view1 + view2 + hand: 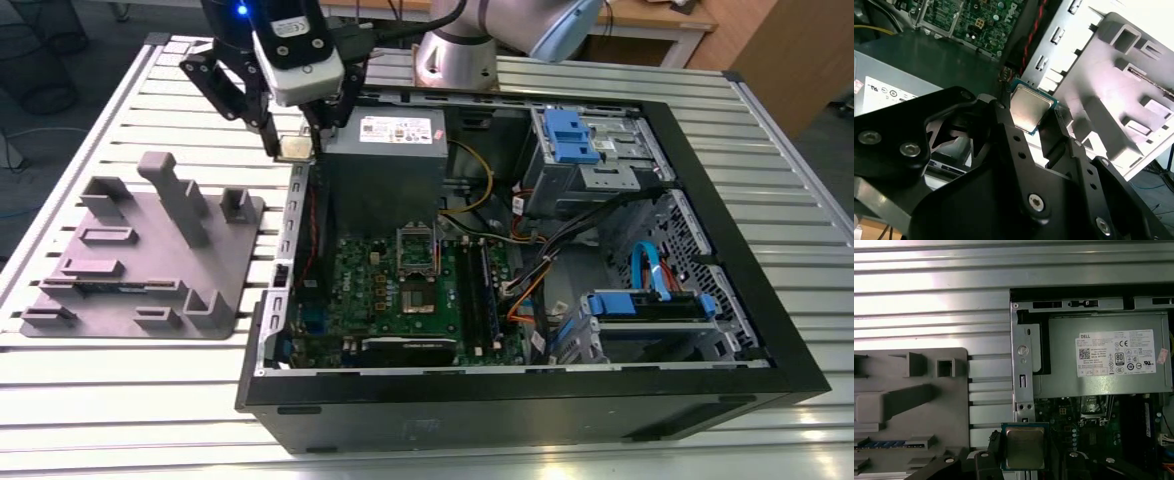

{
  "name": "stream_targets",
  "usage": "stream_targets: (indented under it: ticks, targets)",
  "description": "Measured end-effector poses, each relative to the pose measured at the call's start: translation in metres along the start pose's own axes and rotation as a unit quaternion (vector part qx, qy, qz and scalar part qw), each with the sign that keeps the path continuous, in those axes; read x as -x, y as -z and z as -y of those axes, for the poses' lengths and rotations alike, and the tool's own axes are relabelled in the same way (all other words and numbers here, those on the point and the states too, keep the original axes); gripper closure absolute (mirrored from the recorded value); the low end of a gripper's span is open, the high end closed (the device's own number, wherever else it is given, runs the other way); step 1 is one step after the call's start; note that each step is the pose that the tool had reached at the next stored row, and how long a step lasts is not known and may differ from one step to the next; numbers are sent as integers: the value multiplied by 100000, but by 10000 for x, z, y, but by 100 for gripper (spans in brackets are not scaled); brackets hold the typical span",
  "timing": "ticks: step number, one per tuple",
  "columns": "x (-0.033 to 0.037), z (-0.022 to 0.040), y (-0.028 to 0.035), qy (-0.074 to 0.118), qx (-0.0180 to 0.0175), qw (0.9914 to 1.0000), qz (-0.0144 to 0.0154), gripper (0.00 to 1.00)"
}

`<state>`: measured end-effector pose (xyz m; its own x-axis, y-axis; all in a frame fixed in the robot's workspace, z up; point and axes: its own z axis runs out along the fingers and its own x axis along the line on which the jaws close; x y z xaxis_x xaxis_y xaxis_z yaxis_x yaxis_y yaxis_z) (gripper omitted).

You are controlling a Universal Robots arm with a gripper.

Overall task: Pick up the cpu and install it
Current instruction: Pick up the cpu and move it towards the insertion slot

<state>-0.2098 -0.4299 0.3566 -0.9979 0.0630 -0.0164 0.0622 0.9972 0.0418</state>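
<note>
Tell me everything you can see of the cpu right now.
The cpu is a small flat square chip with a silvery-grey metal top and a thin greenish rim. The gripper clamps it by two opposite edges. In the exterior view it hangs above the computer case wall, between the grey tray and the power supply, clear of the motherboard.

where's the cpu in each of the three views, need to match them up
Exterior view: the cpu is held in the gripper, toward the exterior view's left, above the computer case edge beside the power supply.
Second wrist view: the cpu sits in the gripper, with the tray behind it.
First wrist view: the cpu is in the gripper, over the case edge.
Shared landmark: the grey tray.
</note>
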Motion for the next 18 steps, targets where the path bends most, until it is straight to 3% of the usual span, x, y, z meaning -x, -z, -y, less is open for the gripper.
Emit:
stream_targets:
  ticks: [18]
  targets:
    - [386,-24,-8,-3,-6,100000,-43,53]
